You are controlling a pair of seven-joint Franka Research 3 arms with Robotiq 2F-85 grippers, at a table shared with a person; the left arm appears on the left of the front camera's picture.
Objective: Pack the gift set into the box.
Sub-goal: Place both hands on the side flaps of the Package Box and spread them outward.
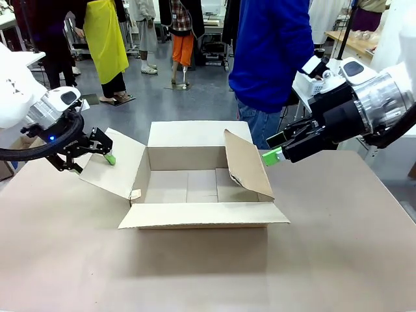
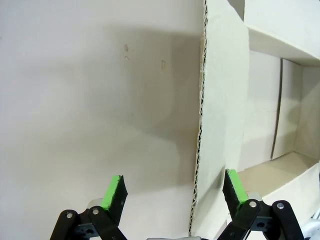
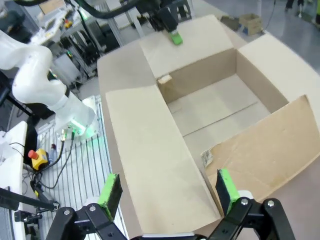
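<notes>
The box (image 1: pixel 201 214) is seen open at the middle of the table (image 1: pixel 325 260), its left flap (image 1: pixel 117 166) splayed outward and its right flap (image 1: pixel 247 162) tilted inward. The left gripper (image 1: pixel 107 156) is held at the left flap, fingers apart, with the flap's corrugated edge (image 2: pixel 199 150) lying between them unclamped. The right gripper (image 1: pixel 273 156) is poised just beside the right flap, fingers likewise spread wide. A person (image 1: pixel 273 52) is seen at the far side.

Item count: one box (image 1: pixel 195 185) with four flaps (image 1: pixel 201 214); one table (image 1: pixel 338 260). Two grippers: left gripper (image 1: pixel 104 153), right gripper (image 1: pixel 274 148). One person (image 1: pixel 273 52) at the far edge.
</notes>
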